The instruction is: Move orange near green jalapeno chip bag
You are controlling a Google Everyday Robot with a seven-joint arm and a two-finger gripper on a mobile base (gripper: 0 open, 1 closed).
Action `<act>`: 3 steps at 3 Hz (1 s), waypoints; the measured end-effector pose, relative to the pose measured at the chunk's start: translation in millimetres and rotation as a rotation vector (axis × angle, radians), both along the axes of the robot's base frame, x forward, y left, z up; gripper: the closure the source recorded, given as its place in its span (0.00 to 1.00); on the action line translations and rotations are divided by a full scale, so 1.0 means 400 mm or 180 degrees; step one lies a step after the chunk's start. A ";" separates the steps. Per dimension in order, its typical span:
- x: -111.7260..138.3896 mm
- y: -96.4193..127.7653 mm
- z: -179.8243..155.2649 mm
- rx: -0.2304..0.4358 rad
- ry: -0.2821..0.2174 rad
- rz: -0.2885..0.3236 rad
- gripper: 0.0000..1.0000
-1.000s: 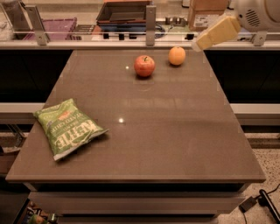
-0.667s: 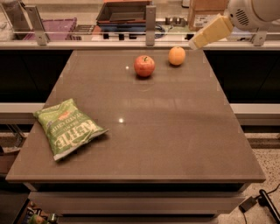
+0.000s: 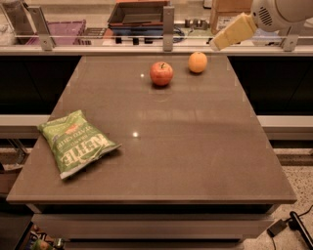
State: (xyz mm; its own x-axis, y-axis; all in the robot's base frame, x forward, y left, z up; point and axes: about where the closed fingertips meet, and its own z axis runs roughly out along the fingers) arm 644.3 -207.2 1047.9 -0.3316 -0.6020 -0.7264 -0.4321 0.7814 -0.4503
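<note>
The orange [image 3: 197,62] sits on the brown table near its far edge, right of centre. The green jalapeno chip bag [image 3: 74,142] with white "KETTLE" lettering lies flat at the front left of the table, far from the orange. My gripper [image 3: 216,45] is cream-coloured and hangs at the top right, just above and to the right of the orange, not touching it. It holds nothing that I can see.
A red apple [image 3: 161,73] with a stem stands just left of the orange. Behind the table [image 3: 195,146] runs a rail with metal posts [image 3: 168,28], and beyond it are a dark tray [image 3: 139,13], a purple bin [image 3: 56,30] and a cardboard box [image 3: 226,12].
My arm has stayed at about the same height and its tip has shifted slightly left, toward the orange. The orange, apple and chip bag have not moved.
</note>
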 end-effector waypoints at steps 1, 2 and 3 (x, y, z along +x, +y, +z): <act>0.039 -0.002 -0.012 0.0093 -0.0042 -0.0086 0.00; 0.097 0.011 -0.026 0.0198 -0.0064 -0.0169 0.00; 0.137 0.027 -0.043 0.0278 -0.0067 -0.0190 0.00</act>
